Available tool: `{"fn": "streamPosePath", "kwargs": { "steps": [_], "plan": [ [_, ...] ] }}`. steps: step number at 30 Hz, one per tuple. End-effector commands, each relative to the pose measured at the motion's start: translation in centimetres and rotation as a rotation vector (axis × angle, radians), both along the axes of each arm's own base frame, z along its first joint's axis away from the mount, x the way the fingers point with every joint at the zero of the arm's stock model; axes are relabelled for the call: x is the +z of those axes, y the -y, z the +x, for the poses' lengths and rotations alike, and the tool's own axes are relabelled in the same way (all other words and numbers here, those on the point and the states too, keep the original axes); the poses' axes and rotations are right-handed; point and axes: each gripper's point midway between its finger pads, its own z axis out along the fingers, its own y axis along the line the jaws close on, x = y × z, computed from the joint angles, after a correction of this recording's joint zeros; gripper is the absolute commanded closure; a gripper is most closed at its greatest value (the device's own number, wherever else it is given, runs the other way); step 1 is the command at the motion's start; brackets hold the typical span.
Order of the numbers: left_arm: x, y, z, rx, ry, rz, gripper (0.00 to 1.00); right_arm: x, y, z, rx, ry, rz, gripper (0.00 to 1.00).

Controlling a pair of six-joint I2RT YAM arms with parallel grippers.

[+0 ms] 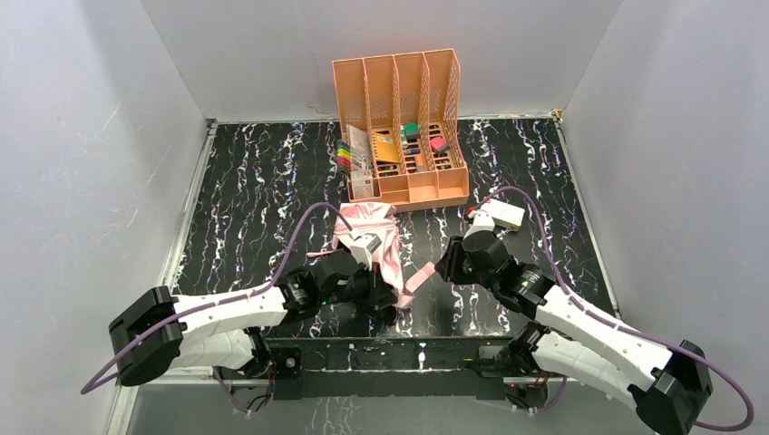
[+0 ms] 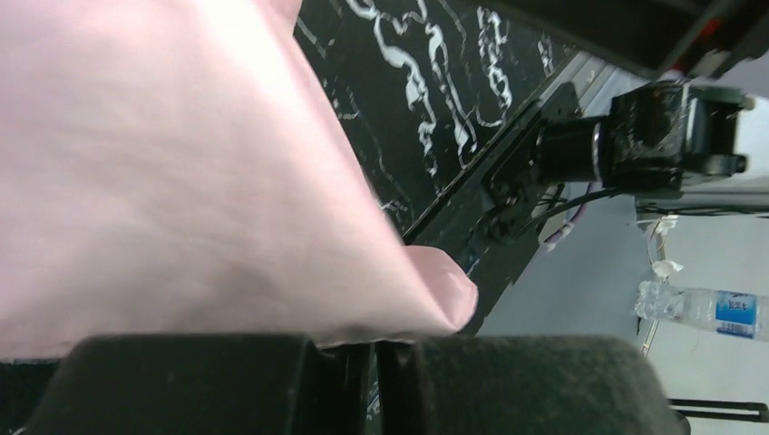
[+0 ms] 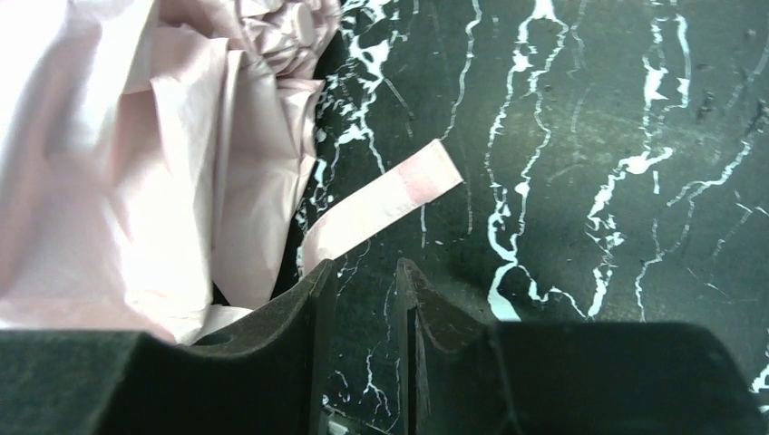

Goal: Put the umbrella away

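Pink umbrella (image 1: 360, 221) pinched in left jaws, right jaws parted (strap (image 3: 399, 193) loose)

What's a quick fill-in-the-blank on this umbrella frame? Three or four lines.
The umbrella shows pale ____ fabric.
The left gripper is shut on the ____.
The right gripper stands ____, gripping nothing, the strap just ahead of it.
The desk organiser behind is ____.
Missing: pink; umbrella; open; orange.
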Motion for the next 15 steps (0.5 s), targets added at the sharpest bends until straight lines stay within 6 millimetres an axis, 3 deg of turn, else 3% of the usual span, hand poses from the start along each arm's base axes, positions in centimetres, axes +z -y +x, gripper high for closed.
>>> {"fn": "streamPosePath", "kwargs": {
  "steps": [1,10,15],
  "plan": [
    [-0.4,-0.4,-1.0,0.001,0.004,-0.029,1.00,3.6,-2.4,0.5,0.127,0.068,0.043,0.61],
    [-4.7,-2.4,-3.9,-0.004,-0.048,0.022,1.00,8.8,-8.0,0.1,0.391,0.157,0.198,0.64],
    [-5.6,-3.2,-4.5,-0.001,-0.056,0.045,0.81,8.9,-11.0,-0.8,0.488,0.093,0.314,0.78]
  ]
}}
